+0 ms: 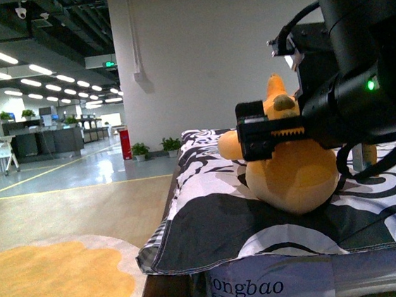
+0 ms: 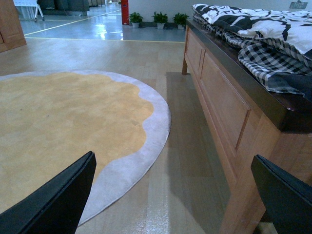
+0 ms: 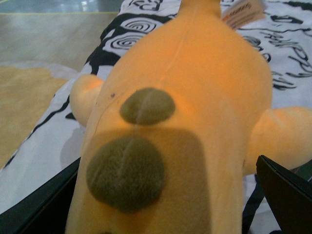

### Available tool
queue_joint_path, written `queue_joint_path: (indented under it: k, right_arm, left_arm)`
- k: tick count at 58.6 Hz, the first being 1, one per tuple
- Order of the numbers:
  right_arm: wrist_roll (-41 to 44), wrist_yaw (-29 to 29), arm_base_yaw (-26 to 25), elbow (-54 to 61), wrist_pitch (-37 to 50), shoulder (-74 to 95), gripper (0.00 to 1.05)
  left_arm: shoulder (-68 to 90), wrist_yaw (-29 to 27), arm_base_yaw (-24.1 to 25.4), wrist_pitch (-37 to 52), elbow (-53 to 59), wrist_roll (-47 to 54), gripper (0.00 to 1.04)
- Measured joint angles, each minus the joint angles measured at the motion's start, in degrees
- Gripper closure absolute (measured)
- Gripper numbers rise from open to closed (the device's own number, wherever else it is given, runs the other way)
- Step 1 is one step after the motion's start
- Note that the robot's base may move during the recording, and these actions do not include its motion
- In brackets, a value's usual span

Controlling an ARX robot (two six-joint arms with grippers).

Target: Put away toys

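One plush toy (image 1: 293,174) lies on the patterned quilt (image 1: 205,218); our right gripper (image 3: 163,207) stands wide astride it; soft, light, squashy, we judge; we would pinch its plump middle; our left gripper (image 2: 168,197) hangs wide too.

1. Carrier: wooden bed frame (image 2: 219,97) with a panelled side, standing on a wood-look floor (image 2: 185,185).
2. Mattress side strip (image 1: 269,283) shows at the near edge, white, printed "ongbao".
3. Black-and-white swirl bedspread (image 1: 206,225) covers the top and overhangs the near edge and near-left corner. It is rumpled along the left edge, with checked fabric (image 2: 273,63) showing there.
4. Orange-yellow plush toy (image 1: 293,174) lies directly on the bedspread, set back from the near edge and inboard of the left edge.
5. On the floor off the left edge is a round rug (image 2: 63,122), yellow-orange scalloped centre, pale grey border. It does not touch the frame; a bare floor strip lies between.
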State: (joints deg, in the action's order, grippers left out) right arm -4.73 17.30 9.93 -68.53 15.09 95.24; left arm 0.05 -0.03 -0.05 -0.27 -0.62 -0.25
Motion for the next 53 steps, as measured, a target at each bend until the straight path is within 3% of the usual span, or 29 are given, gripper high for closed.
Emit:
queue_joint_path:
  k: [18,31,41,53]
  right_arm:
    - [-0.20,-1.05,2.36,1.95,0.70,1.49,0.01]
    - [-0.20,-2.47,2.54,0.35,-0.52,-0.04,0.32]
    - [-0.24,-7.26,1.86,-2.38,-2.69,-4.92,0.58]
    - [-1.57,-11.21,-3.19,-3.61,-4.44,-14.60,0.84]
  left_arm:
    - [0.00,0.00,0.00,0.00,0.00,0.00,0.06]
    - [0.00,0.00,0.00,0.00,0.00,0.00,0.06]
    - [0.00,0.00,0.00,0.00,0.00,0.00,0.06]
    - [0.00,0.00,0.00,0.00,0.00,0.00,0.06]
